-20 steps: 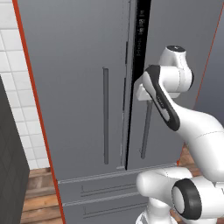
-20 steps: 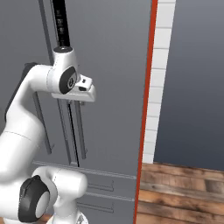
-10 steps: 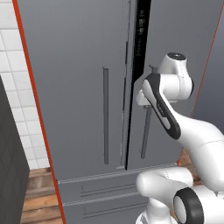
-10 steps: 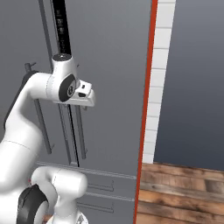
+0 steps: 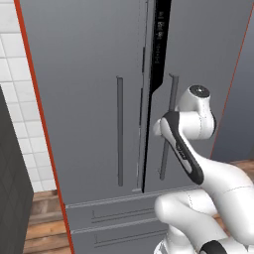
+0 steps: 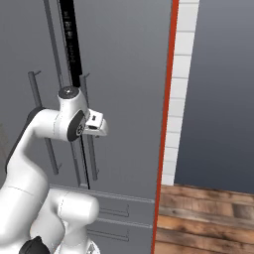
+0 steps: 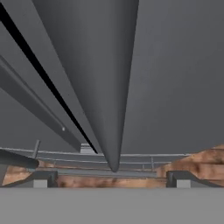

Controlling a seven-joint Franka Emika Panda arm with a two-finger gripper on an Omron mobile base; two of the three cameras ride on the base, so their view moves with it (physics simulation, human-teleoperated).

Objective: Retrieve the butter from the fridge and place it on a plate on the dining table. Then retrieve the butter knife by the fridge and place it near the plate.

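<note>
Fridge takes up basically everything rn, right door shut, dark gap down the middle. I've got the arm up at the right door handle, prob to pull it open. Gripper is spread wide, handle bar sits between the tips, nothing grabbed. Butter's presumably inside, can't see it.

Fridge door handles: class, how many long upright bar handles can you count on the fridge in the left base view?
2. One handle is on the left door; the other handle is on the right door, partly behind the robot's arm. None seem hidden.
</note>
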